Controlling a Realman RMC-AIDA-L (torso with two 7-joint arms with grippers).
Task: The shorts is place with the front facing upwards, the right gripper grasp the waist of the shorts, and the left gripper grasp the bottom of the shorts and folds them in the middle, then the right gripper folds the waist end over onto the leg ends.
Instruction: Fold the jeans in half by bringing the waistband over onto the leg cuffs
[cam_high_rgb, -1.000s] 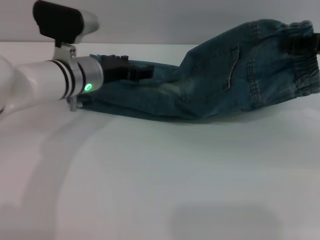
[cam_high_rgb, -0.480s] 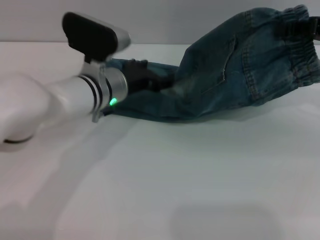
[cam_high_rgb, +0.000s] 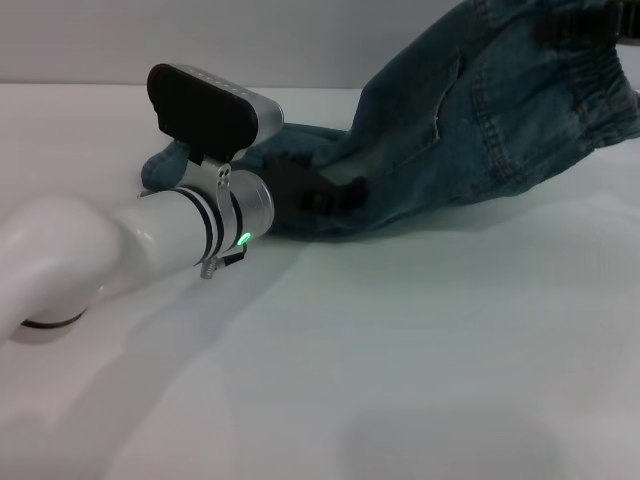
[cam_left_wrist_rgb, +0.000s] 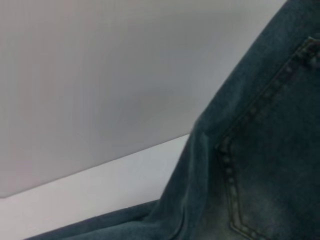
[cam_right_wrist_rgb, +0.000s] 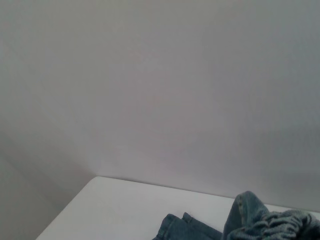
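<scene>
The blue-green denim shorts (cam_high_rgb: 470, 130) hang slanted in the head view, their gathered waist (cam_high_rgb: 595, 80) held up at the far right. Only a dark edge of my right gripper (cam_high_rgb: 622, 22) shows at the top right corner, shut on the waist. My left gripper (cam_high_rgb: 315, 192) has its black fingers shut on the bottom of the shorts, low over the table left of centre. A bit of leg hem (cam_high_rgb: 162, 165) sticks out behind its wrist. The left wrist view shows pocket stitching (cam_left_wrist_rgb: 235, 200) at the right. The bunched waist (cam_right_wrist_rgb: 280, 222) shows in the right wrist view.
The white table (cam_high_rgb: 400, 360) spreads wide in front of the shorts. A grey wall (cam_high_rgb: 250, 40) runs behind its far edge. My white left forearm (cam_high_rgb: 60, 250) lies across the left side of the table.
My left gripper has carried the leg ends to the right and nearer to me. The waist end has risen higher at the right, so the shorts hang steeper.
</scene>
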